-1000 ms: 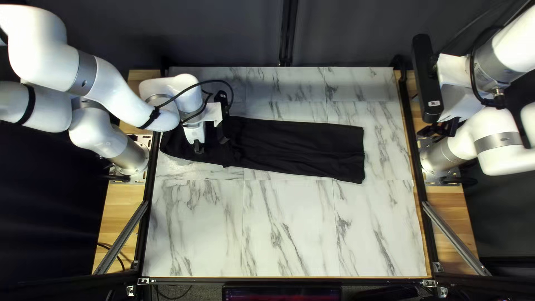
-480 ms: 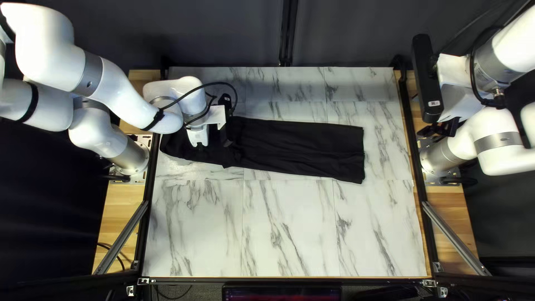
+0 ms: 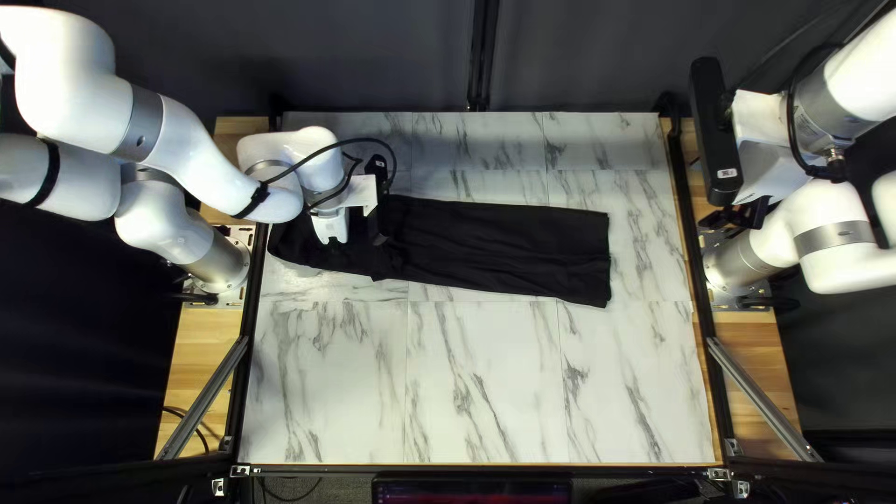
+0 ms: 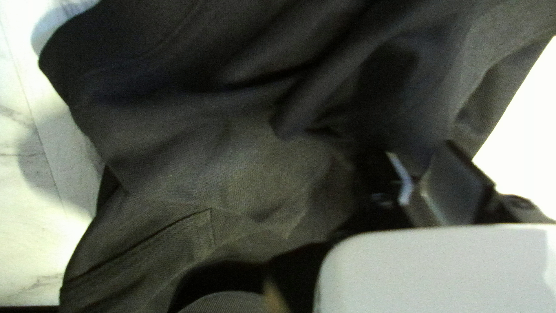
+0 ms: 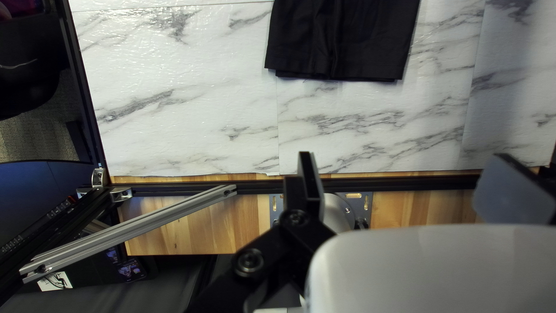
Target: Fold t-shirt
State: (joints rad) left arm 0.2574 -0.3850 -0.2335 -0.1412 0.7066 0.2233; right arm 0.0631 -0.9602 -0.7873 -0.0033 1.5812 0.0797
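Black garment (image 3: 509, 252): lay lengthwise across the marble-patterned tabletop (image 3: 485, 387), left of centre to right of centre in your top left view, nearer the dark curtain (image 3: 579, 56) than the near edge. Its right end was fairly straight; its left end lay partly under your left arm (image 3: 201, 163).

Left gripper (image 3: 333, 230): low over the garment's left part. Your left wrist view showed loose, crumpled folds ahead of it and a stitched seam (image 4: 211, 227) to one side. You could not tell whether it was open or closed; dark cloth and black parts ran together there.

Right gripper (image 3: 735, 217): raised by the table's right edge, fingers (image 5: 313, 179) spread wide, nothing between them touched. The garment's straight end lay ahead, well apart from it; a metal brace (image 5: 139, 232) crossed the wooden strip (image 5: 197, 226) to one side.
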